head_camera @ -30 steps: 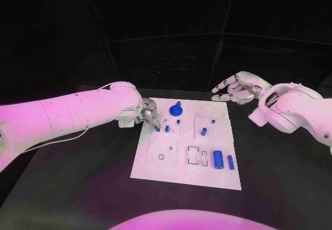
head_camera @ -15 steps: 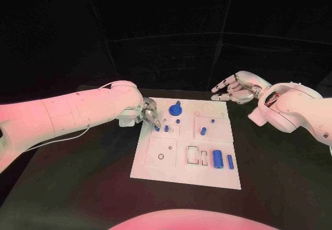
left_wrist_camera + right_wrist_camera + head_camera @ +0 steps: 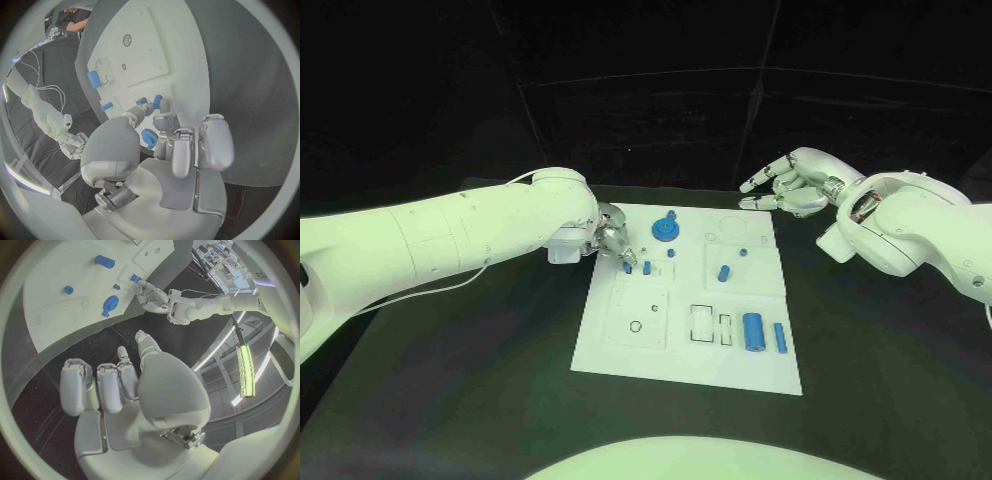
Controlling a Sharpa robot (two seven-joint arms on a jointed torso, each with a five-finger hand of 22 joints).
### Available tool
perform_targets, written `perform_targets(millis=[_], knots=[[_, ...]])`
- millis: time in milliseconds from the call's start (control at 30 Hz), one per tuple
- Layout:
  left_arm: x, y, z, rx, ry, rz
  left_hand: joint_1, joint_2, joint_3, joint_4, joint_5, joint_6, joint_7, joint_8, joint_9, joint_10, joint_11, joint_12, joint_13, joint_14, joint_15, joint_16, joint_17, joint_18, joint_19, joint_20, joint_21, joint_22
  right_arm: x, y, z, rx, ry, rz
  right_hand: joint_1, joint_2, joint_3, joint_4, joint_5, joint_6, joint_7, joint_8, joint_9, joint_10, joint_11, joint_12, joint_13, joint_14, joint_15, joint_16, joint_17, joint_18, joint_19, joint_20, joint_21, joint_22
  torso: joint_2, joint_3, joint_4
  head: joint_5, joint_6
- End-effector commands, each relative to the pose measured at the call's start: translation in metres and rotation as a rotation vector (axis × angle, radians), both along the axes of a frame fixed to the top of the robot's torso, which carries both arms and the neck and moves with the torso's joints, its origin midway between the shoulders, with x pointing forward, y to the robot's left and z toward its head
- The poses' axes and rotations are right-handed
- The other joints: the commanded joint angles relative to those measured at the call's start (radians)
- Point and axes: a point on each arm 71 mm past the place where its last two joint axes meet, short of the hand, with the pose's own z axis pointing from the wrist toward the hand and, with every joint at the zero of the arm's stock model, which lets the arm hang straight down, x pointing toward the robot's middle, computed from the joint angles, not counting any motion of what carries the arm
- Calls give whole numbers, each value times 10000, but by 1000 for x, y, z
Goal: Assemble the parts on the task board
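**Clerk:** Item one, the left hand (image 3: 612, 244)?

**Keeper:** It lay at the task board's (image 3: 646, 360) left edge, fingers drawn together and bent down. In the left wrist view a fingertip (image 3: 144, 108) touched a short blue peg (image 3: 157, 102) standing in the board. Whether the peg was pinched or merely touched, I could not tell.

**Clerk:** Next outward from that hand?

**Keeper:** A second short blue peg (image 3: 646, 267) stood just beside the first. A still smaller blue peg (image 3: 671, 253) stood a little beyond. A round blue disc with a knob (image 3: 665, 230) sat near the fingers, toward the board's far edge.

**Clerk:** Farther from it?

**Keeper:** Two more blue pegs, one larger (image 3: 724, 272) and one tiny (image 3: 741, 253), stood toward the board's other side. Well away, at the near corner, a thick blue cylinder (image 3: 753, 332) lay on its side, and a thin blue bar (image 3: 780, 337) lay just beside it, apart. Between those and the left half sat rectangular slots (image 3: 710, 326), and in the left half a square panel with two round holes (image 3: 635, 320).

**Clerk:** Item two, the right hand (image 3: 788, 184)?

**Keeper:** It hung off the board's far right corner, above the black table (image 3: 473, 350). It held nothing, its fingers loosely spread and part curled, touching no part.
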Motion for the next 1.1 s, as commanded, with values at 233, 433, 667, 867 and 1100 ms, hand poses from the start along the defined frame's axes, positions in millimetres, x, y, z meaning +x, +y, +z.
perform_targets(millis=[233,433,667,867,1100], knots=[[1,3,-1,166,52,82,-34,39,-682,261,-158,132,43,-147,-91,-48,21,56,71,1039,-87,62,2634,-54,45,-97,92,85,0,0,1,-52,45,5,67,29,-52,5,136,1,9,44,-14,-117,-28,-128,290,491,-69,-86,-39,197,-156,-28,-131,285,-11,-2,-3,-10,-4],[2,4,-1,160,-1,148,-2,62,-1061,420,-364,187,45,-206,-138,-46,23,75,107,1039,-88,62,2634,-60,54,-100,111,126,1,-1,0,-76,80,-28,70,27,-56,6,153,-19,13,38,-18,-174,-25,-197,223,457,-68,-171,-176,225,-245,-28,-200,166,1,-5,0,-32,2],[3,4,0,123,-94,231,53,102,-1823,716,-2165,270,59,-294,-207,-69,39,64,107,1039,-73,62,2634,-56,39,-86,74,97,1,-1,0,-91,101,-47,72,31,-60,14,165,-40,18,35,-22,-242,-21,-276,146,422,-65,-259,-304,259,-352,-27,-286,24,-3,-3,13,-36,7],[4,6,1,-112,-281,445,120,141,-2475,970,-3470,299,90,-366,-260,-92,70,55,106,1039,-52,62,2634,-45,30,-72,42,77,1,-2,0,-129,125,-99,91,31,-58,8,170,-49,19,36,-23,-268,-21,-305,120,406,-65,-300,-357,273,-396,-27,-325,-36,1,-14,9,-37,10],[5,7,3,-708,-446,737,168,167,-2904,1162,-3569,328,84,-390,-282,-69,69,90,165,1039,-52,62,2634,-53,50,-69,73,134,2,-3,-1,-153,145,-143,92,32,-58,8,171,-50,19,36,-23,-268,-21,-305,120,402,-65,-309,-371,276,-405,-27,-332,-48,-11,6,-12,-43,41]])
